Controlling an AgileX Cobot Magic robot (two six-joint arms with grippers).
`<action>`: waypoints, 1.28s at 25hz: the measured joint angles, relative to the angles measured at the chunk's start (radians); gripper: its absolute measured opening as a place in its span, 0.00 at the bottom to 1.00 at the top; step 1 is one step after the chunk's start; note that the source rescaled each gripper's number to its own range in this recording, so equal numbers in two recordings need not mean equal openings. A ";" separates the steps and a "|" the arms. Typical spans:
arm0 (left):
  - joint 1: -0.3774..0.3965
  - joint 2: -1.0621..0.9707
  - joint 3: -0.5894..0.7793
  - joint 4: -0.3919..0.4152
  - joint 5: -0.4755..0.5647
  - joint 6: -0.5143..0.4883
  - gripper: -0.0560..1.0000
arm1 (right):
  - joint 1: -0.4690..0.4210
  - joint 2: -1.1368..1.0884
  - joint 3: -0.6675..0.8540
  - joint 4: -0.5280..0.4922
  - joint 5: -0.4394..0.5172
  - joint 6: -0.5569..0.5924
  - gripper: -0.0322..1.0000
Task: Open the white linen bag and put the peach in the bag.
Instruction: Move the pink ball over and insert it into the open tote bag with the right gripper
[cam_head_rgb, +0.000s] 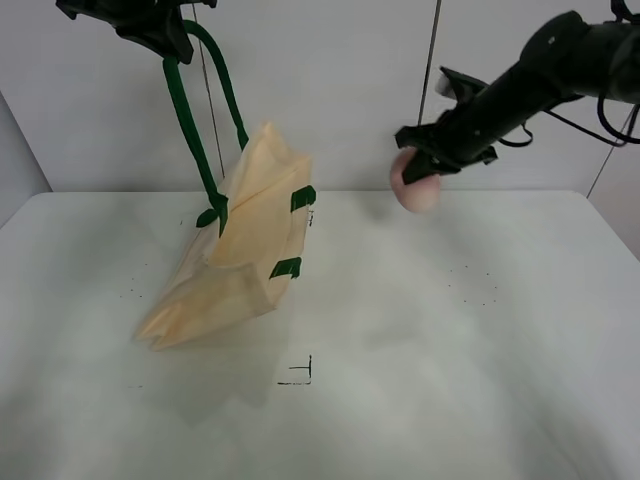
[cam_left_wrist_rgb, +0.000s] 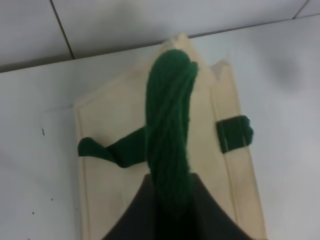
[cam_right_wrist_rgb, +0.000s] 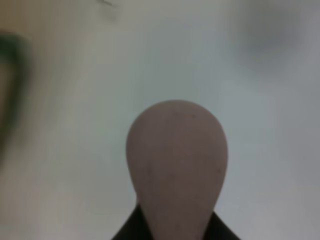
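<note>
Bag (cam_head_rgb: 245, 250): hangs tilted from green handle (cam_head_rgb: 190, 120), lower edge resting on worktop (cam_head_rgb: 450, 350), left of middle. Left pincer (cam_head_rgb: 172, 40) clamped on handle top, high above worktop. Green tabs (cam_head_rgb: 303, 197) on bag's right edge. Bag mouth: cannot tell if open. Peach (cam_head_rgb: 415, 187): in air, pinched by right pincer (cam_head_rgb: 428, 160), right of bag, apart from it.

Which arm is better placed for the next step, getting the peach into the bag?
Right. The right gripper holds the peach in the air beside the white linen bag. The left gripper is occupied, holding the bag up by its green handle.
</note>
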 joint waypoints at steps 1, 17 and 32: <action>0.000 0.000 0.000 0.000 0.000 0.000 0.06 | 0.033 0.000 -0.019 0.014 -0.013 -0.005 0.03; 0.000 0.000 0.000 0.000 0.000 0.000 0.06 | 0.375 0.205 -0.038 0.220 -0.313 -0.104 0.03; 0.000 0.000 0.000 0.000 0.000 0.000 0.05 | 0.375 0.248 -0.038 0.265 -0.337 -0.160 0.99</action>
